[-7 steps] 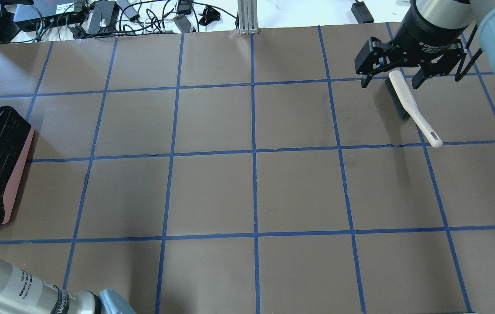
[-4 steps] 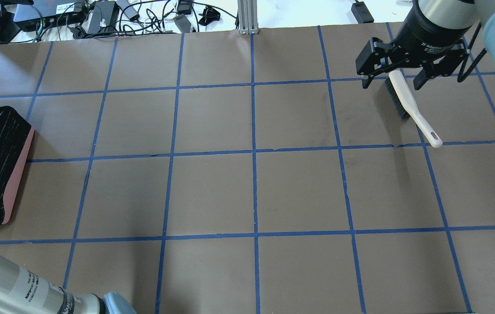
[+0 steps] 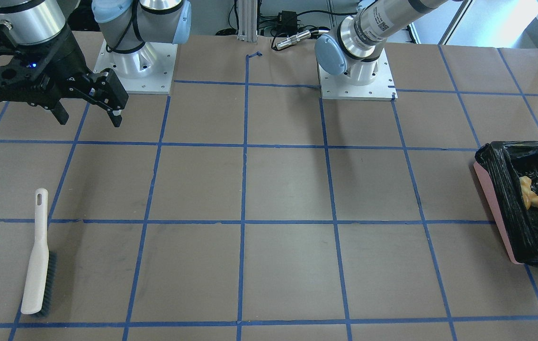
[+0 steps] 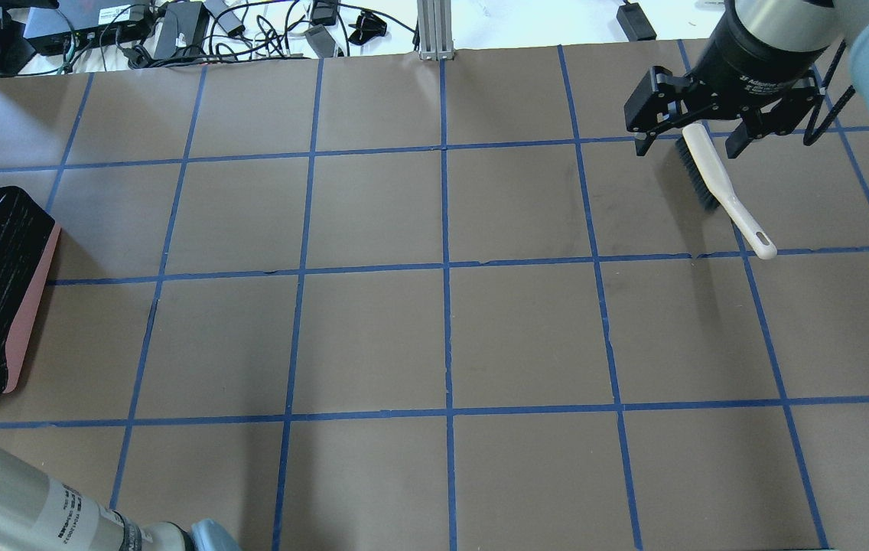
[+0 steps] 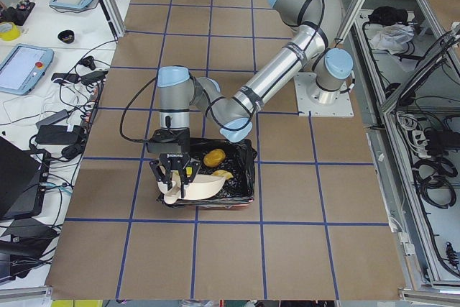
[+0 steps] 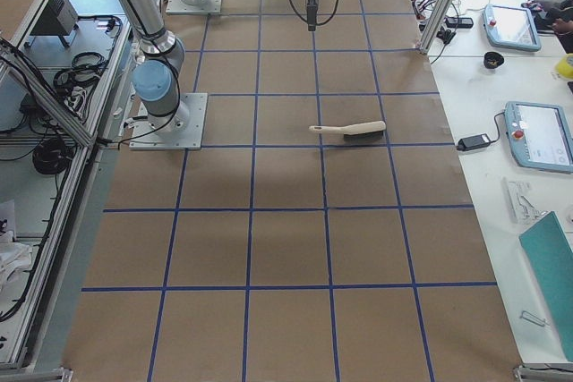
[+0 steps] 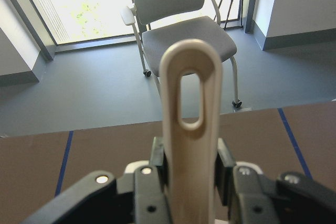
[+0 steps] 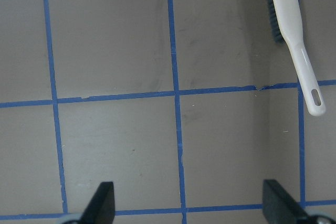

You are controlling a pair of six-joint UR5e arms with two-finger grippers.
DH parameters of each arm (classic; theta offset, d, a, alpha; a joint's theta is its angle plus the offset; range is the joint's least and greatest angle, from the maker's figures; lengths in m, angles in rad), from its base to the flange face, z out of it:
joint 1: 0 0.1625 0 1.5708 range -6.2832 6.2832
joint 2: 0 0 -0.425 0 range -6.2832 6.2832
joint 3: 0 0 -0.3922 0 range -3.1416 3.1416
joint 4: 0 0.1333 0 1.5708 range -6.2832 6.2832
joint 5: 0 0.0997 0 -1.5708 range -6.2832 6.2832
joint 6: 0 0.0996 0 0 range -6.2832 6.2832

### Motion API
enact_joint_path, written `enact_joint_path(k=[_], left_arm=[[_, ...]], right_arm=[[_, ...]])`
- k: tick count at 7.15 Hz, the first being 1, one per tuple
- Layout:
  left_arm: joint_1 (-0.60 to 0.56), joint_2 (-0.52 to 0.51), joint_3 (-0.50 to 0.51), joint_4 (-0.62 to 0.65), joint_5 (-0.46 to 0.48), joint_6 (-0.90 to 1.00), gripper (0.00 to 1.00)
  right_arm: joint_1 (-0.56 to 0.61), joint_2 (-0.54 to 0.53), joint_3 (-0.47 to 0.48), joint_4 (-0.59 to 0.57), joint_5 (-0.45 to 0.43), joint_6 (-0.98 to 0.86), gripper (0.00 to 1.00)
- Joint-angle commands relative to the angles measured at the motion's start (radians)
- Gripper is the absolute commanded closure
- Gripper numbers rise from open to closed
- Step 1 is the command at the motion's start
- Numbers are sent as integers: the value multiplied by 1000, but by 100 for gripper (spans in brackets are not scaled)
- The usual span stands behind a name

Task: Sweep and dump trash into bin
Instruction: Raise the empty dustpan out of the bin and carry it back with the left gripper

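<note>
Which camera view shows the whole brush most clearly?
The exterior front-facing view: the brush lies whole and unobstructed on the table. Overhead, the right gripper hangs over its bristle end; the right wrist view cuts that end off; the side views show it small.

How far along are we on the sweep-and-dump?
Done: no scraps show on the table; the white hand brush lies free, right gripper open. In hand: left gripper holds the beige handled dustpan at the pink bag-lined bin, an orange-yellow lumpy piece inside. Left: finish tipping, put the dustpan down.
</note>
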Motion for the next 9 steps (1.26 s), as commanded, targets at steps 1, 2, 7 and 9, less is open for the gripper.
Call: enact_joint_path(k=[1,2,7,9], left_arm=[[1,12,-42,89,14,42,100],[-1,13,-42,84,13,43,100],[-8,171,114,-571,-123,146,100],[-114,231,113,-791,-233,126,100]], right_arm=[[0,0,0,0,2,0,0],[0,0,0,0,2,0,0],[0,0,1,0,6,0,0],[0,0,1,0,5,0,0]])
